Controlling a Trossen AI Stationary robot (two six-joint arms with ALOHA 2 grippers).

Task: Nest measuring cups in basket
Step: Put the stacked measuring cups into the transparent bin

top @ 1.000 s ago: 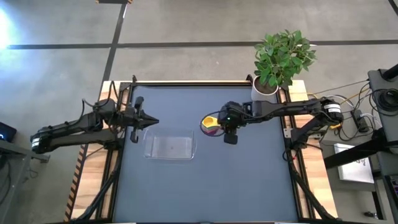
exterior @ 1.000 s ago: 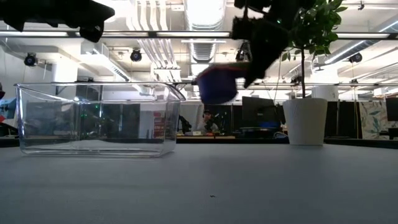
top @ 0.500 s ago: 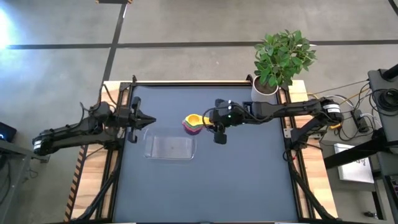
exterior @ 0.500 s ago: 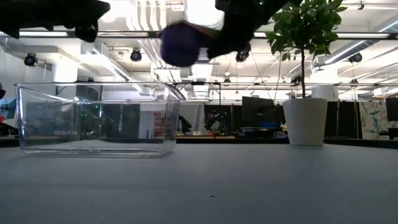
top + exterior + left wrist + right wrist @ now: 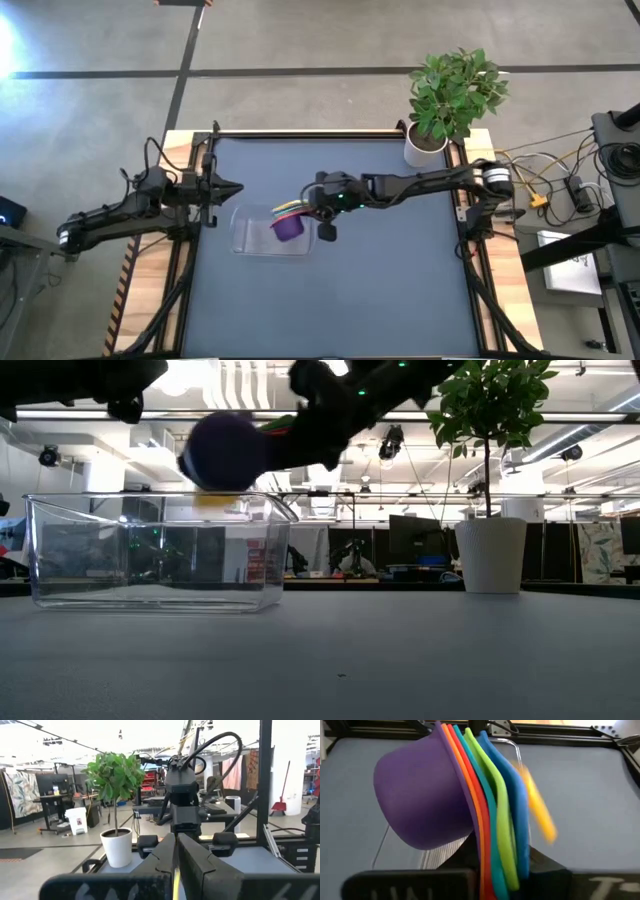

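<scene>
The measuring cups (image 5: 287, 224) are nested in one stack: purple bowl (image 5: 422, 795) outermost, then orange, red, teal, green and blue, with a blurred yellow one (image 5: 537, 807) standing off the blue. My right gripper (image 5: 309, 209) is shut on the stack and holds it in the air above the right part of the clear basket (image 5: 255, 240), which rests on its base on the table. In the low view the purple bowl (image 5: 228, 450) hangs just above the basket's rim (image 5: 150, 500). My left gripper (image 5: 233, 188), shut and holding nothing, hovers off the basket's far left corner. My right gripper pinches the stacked flat handles (image 5: 495, 865) between its two fingers, slanting down from the table's right. The stack is lifted clear and tipped on its side, bowls beyond the fingertips over the basket. The yellow cup sits loose at the stack's open side.
A white plant pot (image 5: 425, 140) with a green plant stands at the table's far right corner. The dark table top (image 5: 390, 290) lies bare near and right of the basket. Black frame rails run along the table's sides.
My right gripper has carried the stack toward the table's left and slightly nearer, from right of the basket to above it, closing further. The stack has tipped over: the yellow bowl faced up before, and now the purple bowl shows from above. My left gripper has drawn back slightly leftward.
</scene>
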